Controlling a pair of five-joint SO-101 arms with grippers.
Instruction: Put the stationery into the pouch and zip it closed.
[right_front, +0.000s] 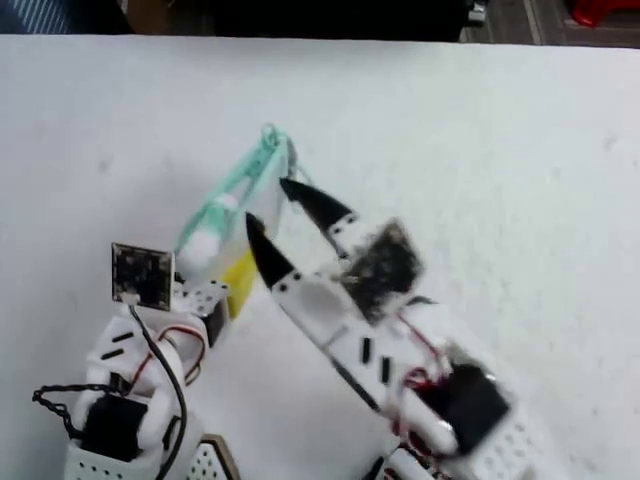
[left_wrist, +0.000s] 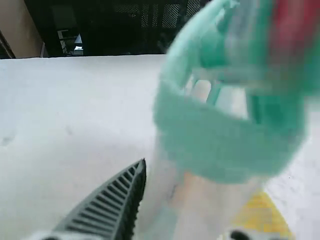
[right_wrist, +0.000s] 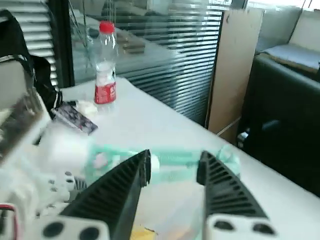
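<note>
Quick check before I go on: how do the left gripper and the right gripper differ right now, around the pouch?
The left gripper is shut on the pouch, holding its near end; the right gripper is open and holds nothing. The left gripper is partly hidden by the pouch, while the right gripper's dark fingers stand clear along the pouch's side. Both are at the same pouch, over the white table.

- The white tabletop (right_front: 480, 150) I work over.
- A clear plastic bottle (right_wrist: 105, 62) with a red cap and red label stands upright on it.
- Grey slatted window blinds (right_wrist: 165, 45) hang behind the bottle.
- A tan flat board (right_wrist: 237, 65) stands beside them.
</note>
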